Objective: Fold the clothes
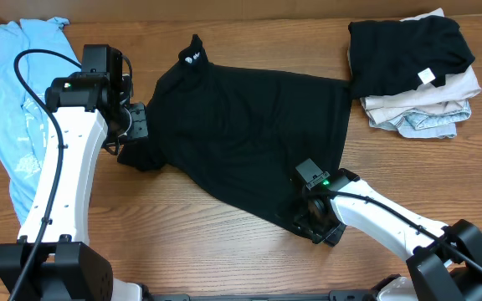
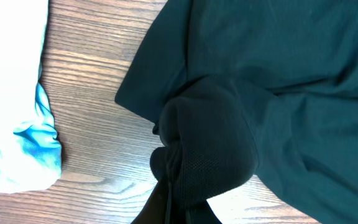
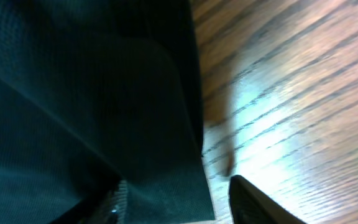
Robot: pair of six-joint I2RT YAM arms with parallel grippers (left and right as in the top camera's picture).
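- The black T-shirt (image 1: pixel 241 134) is spread on the middle of the surface (image 1: pixel 224 251). Its long axis is slanted from the collar at the far left to a hem corner at the near right.
- Its left edge is clamped in the left jaws, which are closed tight on a bunch of the cloth.
- The near-right hem corner is straddled by the right jaws, which are held apart with the hem edge between them; no grip is made there yet.
- The 2 contact points are judged to lie at opposite ends of the shirt, so the hem must be pinched before it can be carried toward the collar.
- The left arm (image 1: pixel 65 167) is reached up from the near left, and the right arm (image 1: pixel 375 213) is laid low from the near right.
- A light blue tee (image 1: pixel 19 125) is crumpled at the far left, and a stack of folded clothes (image 1: pixel 417 75) is set at the far right.
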